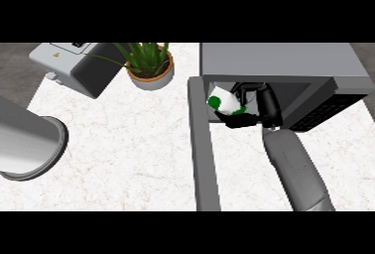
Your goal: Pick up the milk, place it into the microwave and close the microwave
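Observation:
The milk [223,101] is a white carton with green patches, sitting tilted just inside the mouth of the grey microwave [282,59]. My right hand [249,111] reaches into the microwave's cavity, its black fingers curled round the carton's right side. The microwave's door [204,149] stands swung wide open, stretching toward me along the left of my right forearm [293,163]. My left hand shows nowhere in the head view.
A potted green plant [150,64] stands left of the microwave at the back. A grey toaster-like appliance [77,67] sits at the far left back. A large metal pot [26,144] lies at the counter's left edge.

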Controlling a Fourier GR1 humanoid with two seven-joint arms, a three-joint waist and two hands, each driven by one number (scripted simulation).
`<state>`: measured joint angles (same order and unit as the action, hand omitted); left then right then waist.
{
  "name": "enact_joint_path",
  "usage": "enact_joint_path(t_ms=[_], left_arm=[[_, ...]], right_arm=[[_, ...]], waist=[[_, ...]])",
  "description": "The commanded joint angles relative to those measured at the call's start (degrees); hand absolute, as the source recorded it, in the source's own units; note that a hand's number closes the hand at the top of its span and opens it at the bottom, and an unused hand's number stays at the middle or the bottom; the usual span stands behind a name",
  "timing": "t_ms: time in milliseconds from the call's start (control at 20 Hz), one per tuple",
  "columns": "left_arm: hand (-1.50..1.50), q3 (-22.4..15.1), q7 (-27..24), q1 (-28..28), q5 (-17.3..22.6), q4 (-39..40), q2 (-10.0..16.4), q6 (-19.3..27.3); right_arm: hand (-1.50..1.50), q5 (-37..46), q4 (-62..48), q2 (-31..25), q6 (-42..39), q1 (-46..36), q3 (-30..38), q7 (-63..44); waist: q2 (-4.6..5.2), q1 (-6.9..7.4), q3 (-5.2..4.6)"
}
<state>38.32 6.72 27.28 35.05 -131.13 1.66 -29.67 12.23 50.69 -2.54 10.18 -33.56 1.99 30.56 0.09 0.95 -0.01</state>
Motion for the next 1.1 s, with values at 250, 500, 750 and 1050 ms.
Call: enact_joint_path(t_ms=[250,500,750,1050], left_arm=[[-1.5,0.1,1.7,-3.5,0.1,0.3,1.7,1.1],[-1.5,-1.0,0.7,-4.5,-1.7,1.5,0.4,-0.3],[-1.5,-0.1,0.2,-2.2,0.4,1.8,0.6,-2.8],[-1.5,-0.4,0.6,-5.2,0.1,2.7,2.0,-1.5]], right_arm=[[1.5,5.8,-22.2,-0.7,11.0,-17.2,3.9,0.3],[1.5,7.5,-30.3,-0.7,17.0,-20.8,5.6,2.9],[1.5,7.3,-34.8,-5.1,17.5,-26.2,7.9,1.7],[1.5,10.3,-36.7,-7.6,27.3,-27.5,7.3,4.8]], waist=[[0.84,1.66,0.09],[1.21,2.09,0.1],[1.4,3.49,0.1],[2.33,4.86,0.16]])
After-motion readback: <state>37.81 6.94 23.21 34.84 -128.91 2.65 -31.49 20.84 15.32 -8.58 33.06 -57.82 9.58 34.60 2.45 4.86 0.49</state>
